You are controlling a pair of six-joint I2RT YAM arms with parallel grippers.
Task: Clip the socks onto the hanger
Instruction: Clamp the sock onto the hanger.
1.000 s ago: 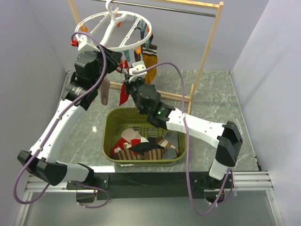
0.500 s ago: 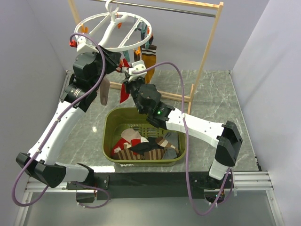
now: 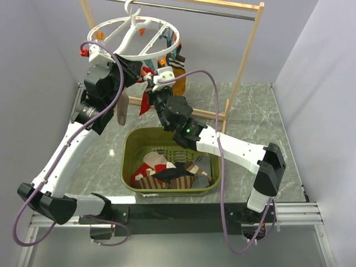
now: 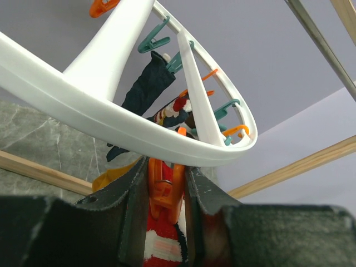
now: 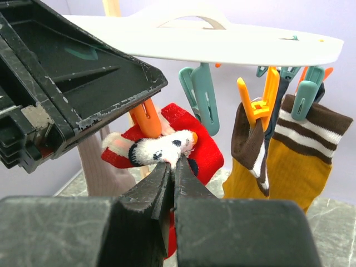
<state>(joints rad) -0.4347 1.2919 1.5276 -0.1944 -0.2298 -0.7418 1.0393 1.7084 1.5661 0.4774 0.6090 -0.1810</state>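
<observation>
**Top external.** The hanger hangs from the rack rod. A red sock dangles just under the hanger's near rim, and a basket of socks sits below it.

**Left wrist.** The left gripper squeezes an orange clip directly beneath the hanger's ring.

**Right wrist.** The right gripper, closed, pinches the red sock's cuff beside that clip, under the hanger.
</observation>
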